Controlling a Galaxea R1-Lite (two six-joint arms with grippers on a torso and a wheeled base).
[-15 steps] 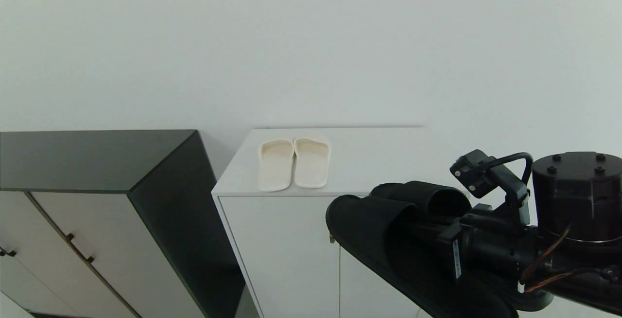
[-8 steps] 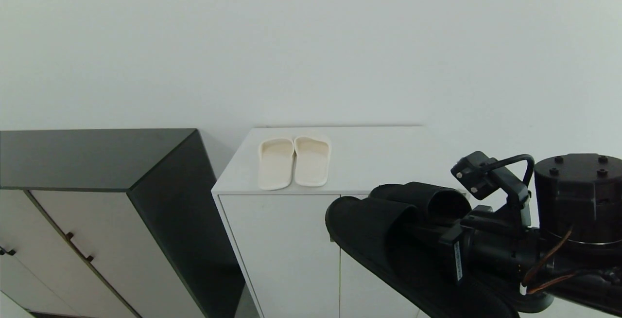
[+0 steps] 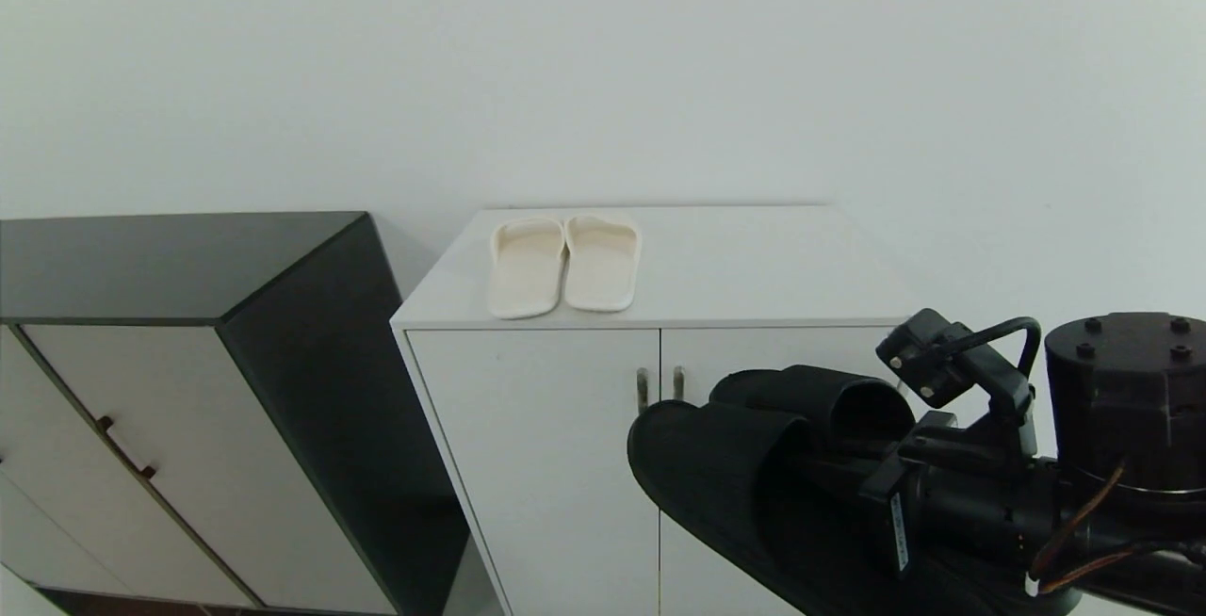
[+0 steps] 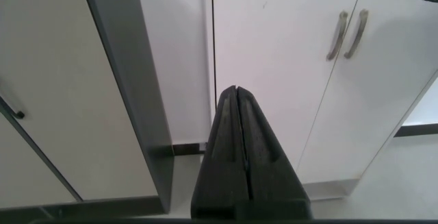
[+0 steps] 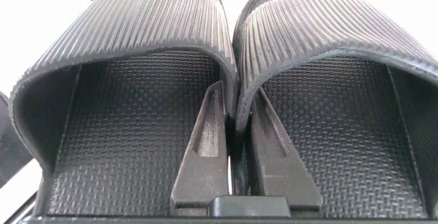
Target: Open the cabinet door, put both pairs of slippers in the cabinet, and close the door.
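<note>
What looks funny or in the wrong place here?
The cream slippers sit on top of the white cabinet instead of inside it, and its doors are shut. The black slippers hang in the air, pinched together in the right arm's jaws. Nothing looks spilled or broken.

bright, even, diffuse light, with only a soft shadow on the wall (image 3: 603,70) beside the white cabinet (image 3: 546,428).

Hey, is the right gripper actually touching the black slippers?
Touching. The right wrist view shows the right gripper clamped on the adjoining inner edges of the black slippers, with one finger inside each slipper.
</note>
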